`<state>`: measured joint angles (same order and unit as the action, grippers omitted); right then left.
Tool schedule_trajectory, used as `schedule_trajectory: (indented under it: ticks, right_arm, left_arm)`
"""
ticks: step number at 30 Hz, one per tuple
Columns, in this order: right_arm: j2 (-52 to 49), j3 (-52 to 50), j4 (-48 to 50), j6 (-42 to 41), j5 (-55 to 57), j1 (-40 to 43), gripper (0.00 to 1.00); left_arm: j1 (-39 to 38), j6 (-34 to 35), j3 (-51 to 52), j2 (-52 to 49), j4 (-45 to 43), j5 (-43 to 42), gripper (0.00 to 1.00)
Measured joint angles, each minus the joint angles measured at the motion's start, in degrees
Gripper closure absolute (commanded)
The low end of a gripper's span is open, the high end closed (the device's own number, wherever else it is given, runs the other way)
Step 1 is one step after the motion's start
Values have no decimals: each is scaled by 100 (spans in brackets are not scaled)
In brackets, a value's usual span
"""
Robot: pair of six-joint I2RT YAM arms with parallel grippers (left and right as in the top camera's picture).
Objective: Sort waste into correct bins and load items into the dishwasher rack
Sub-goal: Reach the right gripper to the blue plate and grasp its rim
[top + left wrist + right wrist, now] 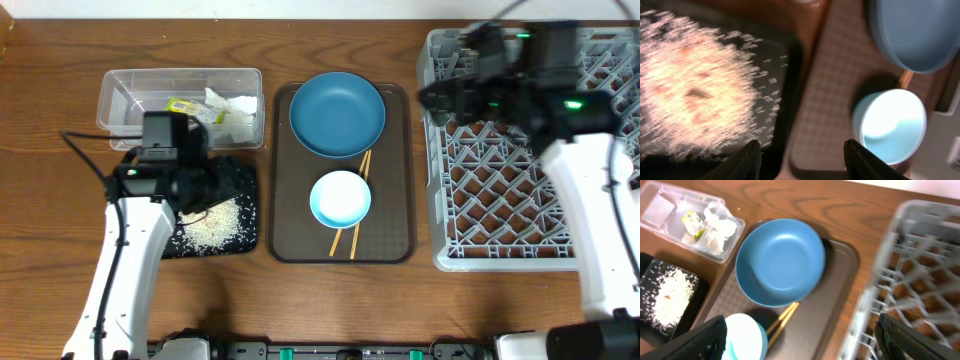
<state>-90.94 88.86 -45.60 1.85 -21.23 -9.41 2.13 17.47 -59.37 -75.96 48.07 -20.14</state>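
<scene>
Wooden tabletop point(40, 200) | step: loose white rice grains point(215, 228) lie in shallow black rectangular tray point(248, 190), dish loading pending | left fingers point(747, 162) half-parted, empty | right fingers point(705, 340) wide, empty | next: probably grip large blue plate by rim

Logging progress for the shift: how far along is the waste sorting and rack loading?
Done: the napkin and wrapper lie in the clear tub, and the rice sits in the black tray. In hand: nothing; the left pincer and right pincer are both open and empty. Left: the plate, bowl and chopsticks lie on the brown tray, and the visible part of the rack holds no dishes.
</scene>
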Motion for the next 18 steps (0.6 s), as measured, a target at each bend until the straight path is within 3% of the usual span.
schedule_trajectory:
  ticks: [8, 14, 18]
  right_arm:
    - [-1307, 0, 678, -643, 1001, -1045, 12]
    - [-2170, 0, 935, -1491, 1768, -1248, 17]
    - [-2610, 0, 997, -2035, 2057, -1241, 31]
  left_arm:
    - [164, -20, 0, 0, 98, 234, 41]
    - [164, -39, 0, 0, 103, 254, 41]
    - [164, -59, 0, 0, 107, 254, 41]
